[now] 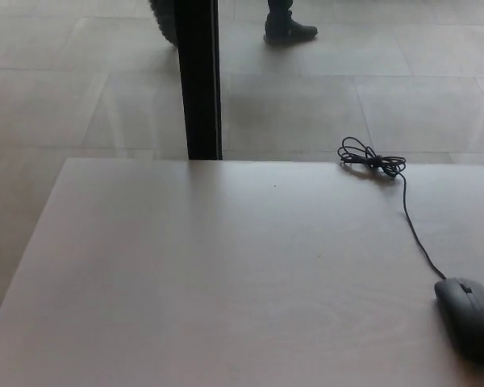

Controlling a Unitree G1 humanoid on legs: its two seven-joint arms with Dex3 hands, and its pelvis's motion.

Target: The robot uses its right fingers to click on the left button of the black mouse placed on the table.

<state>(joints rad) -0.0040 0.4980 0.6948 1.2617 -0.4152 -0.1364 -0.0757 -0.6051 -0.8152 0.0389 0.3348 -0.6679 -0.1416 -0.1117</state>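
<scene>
In the head view, you had the black mouse lying uncovered at the counter's right edge, near its front: a smooth, matte, rounded oval with a scroll wheel set between its two buttons. Its thin black cable ran away along the pale, faintly grained wood to a knotted coil at the far edge. Neither robot hand showed, so you could not judge their fingers. Beyond stood a dark upright post on glossy floor tiles, with a person's shoe.
</scene>
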